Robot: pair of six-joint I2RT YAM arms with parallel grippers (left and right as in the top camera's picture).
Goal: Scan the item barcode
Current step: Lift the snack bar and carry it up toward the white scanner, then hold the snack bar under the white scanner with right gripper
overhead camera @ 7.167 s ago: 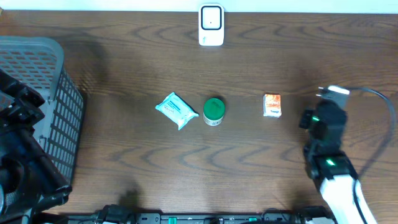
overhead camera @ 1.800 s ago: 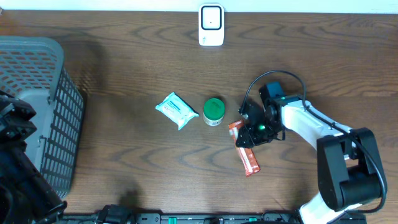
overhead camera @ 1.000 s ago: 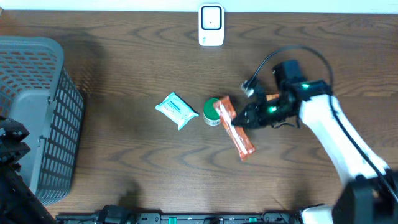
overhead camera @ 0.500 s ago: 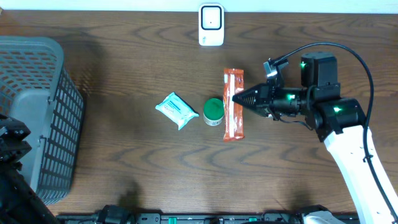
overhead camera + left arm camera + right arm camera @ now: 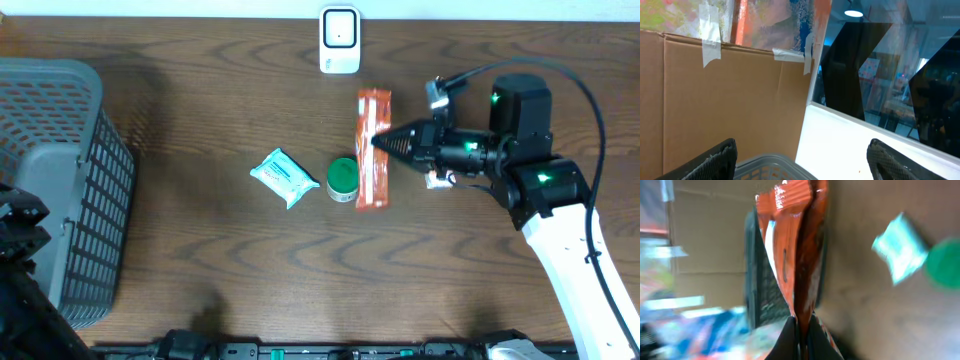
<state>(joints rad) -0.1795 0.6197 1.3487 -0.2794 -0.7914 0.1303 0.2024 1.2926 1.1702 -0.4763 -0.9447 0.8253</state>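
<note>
While our left hand (image 5: 802, 160) stands wide and empty at 9 o'clock, the orange packet (image 5: 371, 120) hangs above the bench (image 5: 200, 270), pinched edgewise in our right hand (image 5: 385, 145), and may twist or slip before the 12 o'clock scanner (image 5: 340, 40).

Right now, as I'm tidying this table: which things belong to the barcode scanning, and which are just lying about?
In use: long orange foil packet, held by the right gripper; white box-shaped scanner.
Lying about: green-lidded round jar; pale blue wipes packet; grey plastic mesh basket.
</note>
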